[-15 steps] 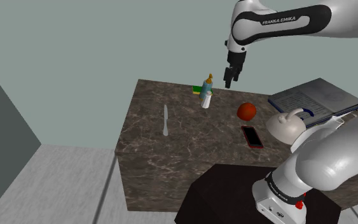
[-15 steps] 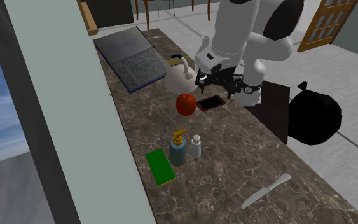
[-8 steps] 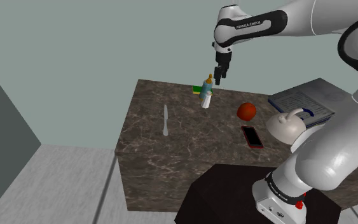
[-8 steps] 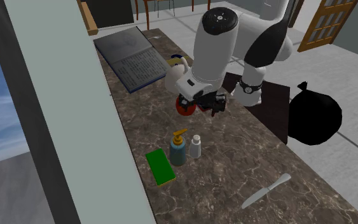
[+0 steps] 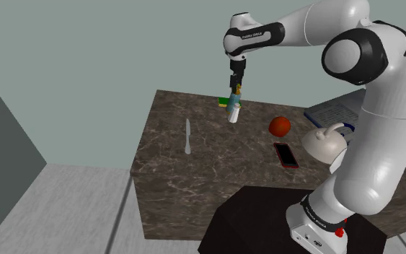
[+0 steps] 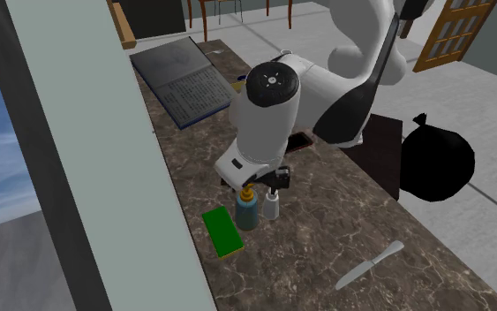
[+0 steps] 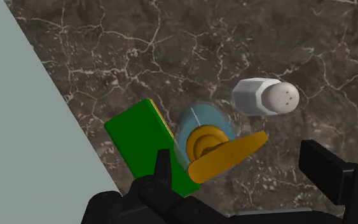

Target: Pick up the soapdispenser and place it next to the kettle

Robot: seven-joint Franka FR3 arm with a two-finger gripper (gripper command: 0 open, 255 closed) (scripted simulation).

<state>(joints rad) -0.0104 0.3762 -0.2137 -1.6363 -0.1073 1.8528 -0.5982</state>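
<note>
The gripper (image 7: 234, 159) is held wide open above the soap dispenser (image 7: 199, 130) — a pale blue bottle with an orange pump — and nothing is gripped; the bottle is seen upright near the far edge of the dark marbled counter (image 5: 194, 173), well apart from the white kettle (image 5: 325, 143). A green sponge (image 7: 139, 140) is laid close against one side of it and a white shaker (image 7: 264, 97) is stood just beside the other; either may be struck by a descending finger, and the shaker toppled. If only the jutting pump nozzle is clamped — not the body — the bottle may be twisted loose.
</note>
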